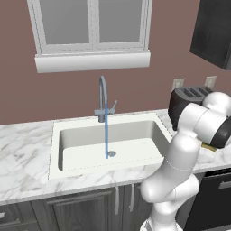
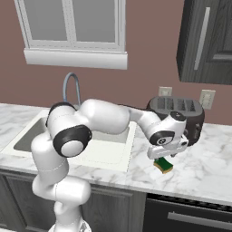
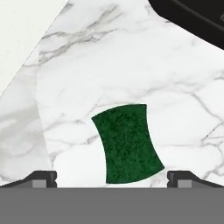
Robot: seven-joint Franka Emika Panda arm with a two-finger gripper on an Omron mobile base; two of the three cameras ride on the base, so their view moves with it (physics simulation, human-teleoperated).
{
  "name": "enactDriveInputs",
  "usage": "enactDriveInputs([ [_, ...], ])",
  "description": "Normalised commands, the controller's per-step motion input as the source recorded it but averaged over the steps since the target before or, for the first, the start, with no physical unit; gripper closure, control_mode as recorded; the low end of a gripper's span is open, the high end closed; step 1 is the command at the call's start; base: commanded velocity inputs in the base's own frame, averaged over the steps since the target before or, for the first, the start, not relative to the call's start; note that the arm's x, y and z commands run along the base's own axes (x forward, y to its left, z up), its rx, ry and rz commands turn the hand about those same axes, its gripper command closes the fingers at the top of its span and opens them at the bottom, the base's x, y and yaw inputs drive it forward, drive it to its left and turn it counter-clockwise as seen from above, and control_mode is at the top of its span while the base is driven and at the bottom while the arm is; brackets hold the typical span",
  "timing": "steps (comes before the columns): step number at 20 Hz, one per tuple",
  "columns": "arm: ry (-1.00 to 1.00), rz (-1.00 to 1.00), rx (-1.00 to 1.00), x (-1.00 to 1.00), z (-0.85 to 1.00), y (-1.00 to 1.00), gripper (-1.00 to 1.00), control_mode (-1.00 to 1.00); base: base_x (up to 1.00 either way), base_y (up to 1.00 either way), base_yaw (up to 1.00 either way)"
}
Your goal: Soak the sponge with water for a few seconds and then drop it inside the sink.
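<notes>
The gripper [image 2: 164, 159] is being held just above the sponge [image 2: 163, 166], with its jaws spread wide and nothing gripped between them. In the hand view the two finger tips [image 3: 41, 178] are seen standing either side of the sponge [image 3: 127, 143], apart from it, its dark green scrub layer turned up. The sponge is lying flat on the marble counter [image 2: 204, 172], to the right of the sink [image 2: 106, 152] and just in front of the black toaster [image 2: 179, 113] — a yellow edge is showing under the green in the right base view. Water [image 1: 106, 131] is being poured in a thin blue stream from the grey gooseneck tap [image 1: 103, 97] straight down to the drain [image 1: 111, 154] in the sink [image 1: 56, 149]. The sponge is well apart from that stream.
</notes>
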Motion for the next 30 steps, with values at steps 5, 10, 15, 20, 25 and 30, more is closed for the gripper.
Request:
enactDriveInputs([
  [5, 0.0, 0.05, 0.0, 0.0, -0.22, 0.0, -1.0, -1.0, 0.0, 0.0, 0.0],
  [10, 0.0, 0.02, 0.0, 0.04, -0.14, 0.0, -1.0, -1.0, 0.0, 0.0, 0.0],
  [15, 0.0, 0.01, 0.0, 0.16, -0.1, 0.0, -1.0, -1.0, 0.0, 0.0, 0.0],
  [20, 0.0, 0.01, 0.0, 0.13, 0.0, 0.0, -1.0, -1.0, 0.0, 0.0, 0.0],
  [25, 0.0, 0.0, 0.0, 0.0, -0.05, 0.0, -1.0, -1.0, 0.0, 0.0, 0.0],
  [30, 0.0, 0.0, 0.0, 0.0, -0.2, 0.0, -1.0, -1.0, 0.0, 0.0, 0.0],
])
